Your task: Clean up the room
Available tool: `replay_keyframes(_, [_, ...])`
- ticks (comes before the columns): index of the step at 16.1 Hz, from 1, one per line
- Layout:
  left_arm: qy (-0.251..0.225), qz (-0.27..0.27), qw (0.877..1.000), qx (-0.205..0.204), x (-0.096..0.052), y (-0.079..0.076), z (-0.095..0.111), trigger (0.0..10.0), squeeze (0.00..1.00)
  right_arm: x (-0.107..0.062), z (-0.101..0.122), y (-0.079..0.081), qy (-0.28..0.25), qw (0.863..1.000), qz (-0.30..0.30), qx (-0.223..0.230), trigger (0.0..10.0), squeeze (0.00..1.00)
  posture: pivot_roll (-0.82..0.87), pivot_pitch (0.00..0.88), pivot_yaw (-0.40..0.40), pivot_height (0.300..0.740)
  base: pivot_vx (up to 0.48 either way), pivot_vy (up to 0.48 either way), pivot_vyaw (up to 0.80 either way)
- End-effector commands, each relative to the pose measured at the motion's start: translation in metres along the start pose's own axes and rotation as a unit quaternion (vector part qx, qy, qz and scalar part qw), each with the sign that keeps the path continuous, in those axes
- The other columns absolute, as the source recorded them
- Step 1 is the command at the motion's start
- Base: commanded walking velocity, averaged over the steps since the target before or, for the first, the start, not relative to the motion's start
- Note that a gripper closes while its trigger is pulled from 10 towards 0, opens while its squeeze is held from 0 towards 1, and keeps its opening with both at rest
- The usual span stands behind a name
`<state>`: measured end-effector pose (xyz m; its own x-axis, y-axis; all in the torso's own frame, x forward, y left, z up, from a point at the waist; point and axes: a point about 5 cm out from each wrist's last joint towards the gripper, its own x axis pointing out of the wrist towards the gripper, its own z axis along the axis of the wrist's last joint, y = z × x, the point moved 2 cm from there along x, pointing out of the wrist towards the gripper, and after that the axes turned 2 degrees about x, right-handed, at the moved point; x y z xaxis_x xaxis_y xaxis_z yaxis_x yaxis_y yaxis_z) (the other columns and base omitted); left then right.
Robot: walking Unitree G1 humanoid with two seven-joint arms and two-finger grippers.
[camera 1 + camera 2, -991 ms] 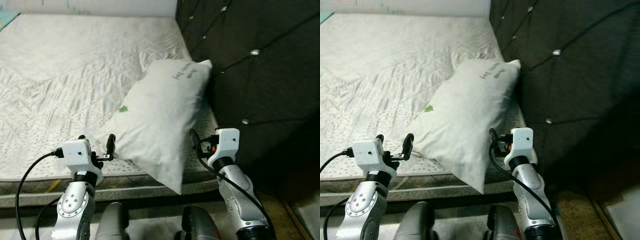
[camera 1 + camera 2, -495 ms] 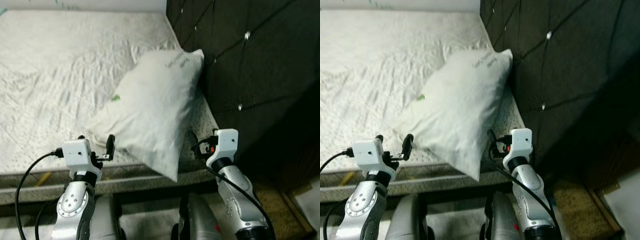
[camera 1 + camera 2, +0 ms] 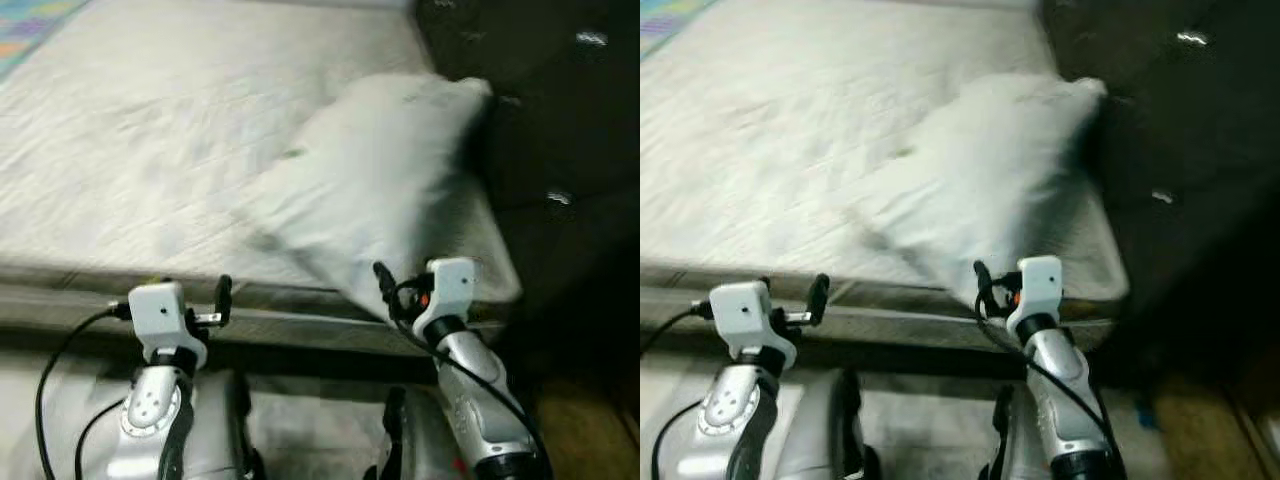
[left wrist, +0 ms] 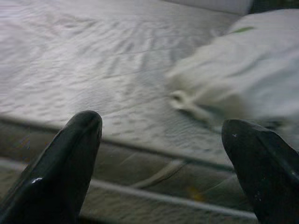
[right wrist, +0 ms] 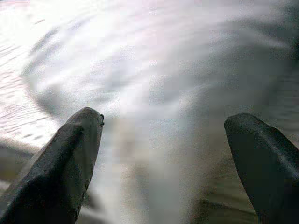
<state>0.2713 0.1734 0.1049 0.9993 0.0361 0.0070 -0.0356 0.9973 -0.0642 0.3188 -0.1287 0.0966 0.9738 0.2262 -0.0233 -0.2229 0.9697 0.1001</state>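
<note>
A white pillow (image 3: 385,170) lies on the bed's right side with its far end against the dark headboard, and its near corner hangs over the mattress (image 3: 140,120) edge. My left gripper (image 4: 161,126) is open and empty, held in front of the bed's edge to the left of the pillow. My right gripper (image 5: 166,119) is open too, pointing at the pillow's near corner from close by, with nothing between its fingers. In the left eye view both wrists are raised below the bed's edge, left gripper (image 3: 190,293) and right gripper (image 3: 410,280). The picture is blurred.
A dark tufted headboard (image 3: 560,90) stands along the right. The bed's frame edge (image 3: 290,325) runs across in front of me. A colourful cloth (image 3: 25,25) shows at the far left corner. Brown floor (image 3: 590,430) lies at the lower right.
The whole picture has shifted and blurred, so the camera is moving; the bed's edge now sits higher in view. The pillow keeps its place on the bed. Both grippers stay open.
</note>
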Motion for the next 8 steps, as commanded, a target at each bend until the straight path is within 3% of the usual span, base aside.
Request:
replay_keyframes(1, [-0.004,0.001,1.000,0.005,0.001,0.000,0.003,10.0,0.00,0.001,-0.001,-0.001,0.010,1.000,0.004,-0.004,10.0,0.00,0.01,0.144,-0.061,0.543,0.000,0.000,0.00])
replay_keyframes(8, [-0.005,-0.001,1.000,0.008,0.001,0.001,0.004,10.0,0.00,0.021,0.009,-0.005,0.016,0.999,-0.036,-0.008,10.0,0.00,0.02,0.141,-0.051,0.543,0.000,0.000,0.00])
